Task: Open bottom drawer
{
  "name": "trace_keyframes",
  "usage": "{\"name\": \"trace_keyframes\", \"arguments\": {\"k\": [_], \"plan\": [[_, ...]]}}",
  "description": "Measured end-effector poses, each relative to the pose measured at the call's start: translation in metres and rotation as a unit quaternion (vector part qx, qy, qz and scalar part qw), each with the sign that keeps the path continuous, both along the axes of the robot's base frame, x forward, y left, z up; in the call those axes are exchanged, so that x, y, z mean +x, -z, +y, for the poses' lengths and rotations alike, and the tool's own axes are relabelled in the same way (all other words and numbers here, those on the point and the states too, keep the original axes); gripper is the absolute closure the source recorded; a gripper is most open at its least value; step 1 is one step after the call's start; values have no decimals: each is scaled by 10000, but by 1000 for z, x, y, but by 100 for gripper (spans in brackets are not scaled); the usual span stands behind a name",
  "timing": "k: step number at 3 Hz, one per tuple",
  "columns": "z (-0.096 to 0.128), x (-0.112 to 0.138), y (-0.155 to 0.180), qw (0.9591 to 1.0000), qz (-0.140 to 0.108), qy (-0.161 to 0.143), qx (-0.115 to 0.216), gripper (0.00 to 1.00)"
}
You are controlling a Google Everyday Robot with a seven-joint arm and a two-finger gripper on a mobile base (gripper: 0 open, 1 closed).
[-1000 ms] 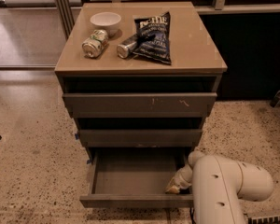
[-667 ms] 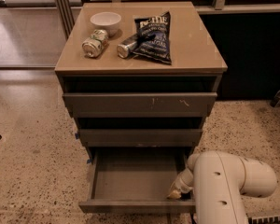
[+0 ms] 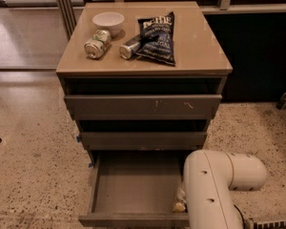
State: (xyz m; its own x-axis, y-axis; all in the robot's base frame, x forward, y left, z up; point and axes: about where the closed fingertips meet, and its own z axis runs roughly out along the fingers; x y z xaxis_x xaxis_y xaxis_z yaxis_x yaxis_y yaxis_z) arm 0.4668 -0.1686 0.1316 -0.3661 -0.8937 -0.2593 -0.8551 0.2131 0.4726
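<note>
The bottom drawer point(image 3: 133, 220) of the cabinet is pulled far out. Its shallow grey box point(image 3: 136, 182) is open to view and holds nothing I can see. My gripper point(image 3: 179, 203) is at the drawer's front right corner, inside the box near the front panel. Most of it is hidden behind my white arm point(image 3: 212, 190), which fills the lower right. The middle drawer front point(image 3: 143, 140) and the widest top drawer front point(image 3: 143, 106), with pale scratch marks, stand a little out from the cabinet.
The tan cabinet top point(image 3: 200, 46) bears a white bowl point(image 3: 108, 22), two cans lying on their sides point(image 3: 97, 44) point(image 3: 129, 46) and a dark chip bag point(image 3: 157, 37). Speckled floor point(image 3: 33, 166) lies left and right. A dark wall is behind.
The bottom drawer has slid a little further out toward me, with my gripper and arm moving along at its front right corner.
</note>
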Motion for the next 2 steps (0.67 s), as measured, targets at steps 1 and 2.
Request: {"name": "trace_keyframes", "arguments": {"k": [1,2], "plan": [[-4,-1,-5,10000,-72,23,61,100],[-8,4,-16,9992,-302,65,244,100]]}}
